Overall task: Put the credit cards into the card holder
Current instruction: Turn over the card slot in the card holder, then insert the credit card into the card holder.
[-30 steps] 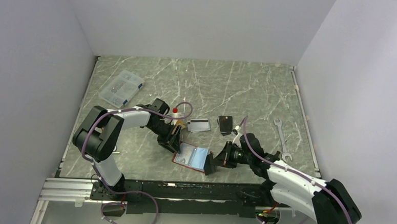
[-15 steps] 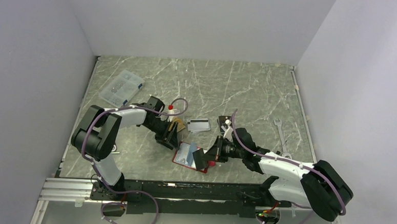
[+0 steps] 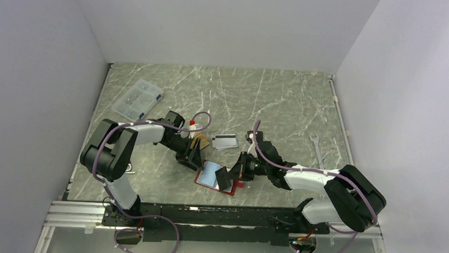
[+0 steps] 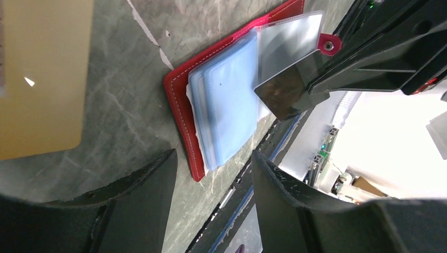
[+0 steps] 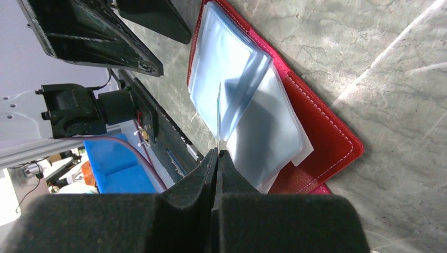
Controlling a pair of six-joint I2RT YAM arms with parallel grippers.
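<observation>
The card holder (image 3: 215,177) lies open near the front edge of the tabletop (image 3: 281,100), pale clear pockets up. Over its right half the right gripper (image 3: 229,176) has its jaws pinched on a thin card (image 5: 218,113), held on edge above the pockets. Just beyond, the left gripper (image 3: 196,156) hangs with jaws parted, empty, a gold card (image 4: 39,79) beside it. Farther back lie a silver-white card (image 3: 225,141), a wrench (image 3: 318,152) and a clear parts box (image 3: 136,98).

Grey-green marbled table (image 3: 281,100) carrying an open red card holder (image 3: 206,180) near its front edge, a silver-white card (image 3: 225,141), a gold card (image 3: 198,141) (partly hidden), a clear compartment box (image 3: 136,99), a wrench (image 3: 318,152).
</observation>
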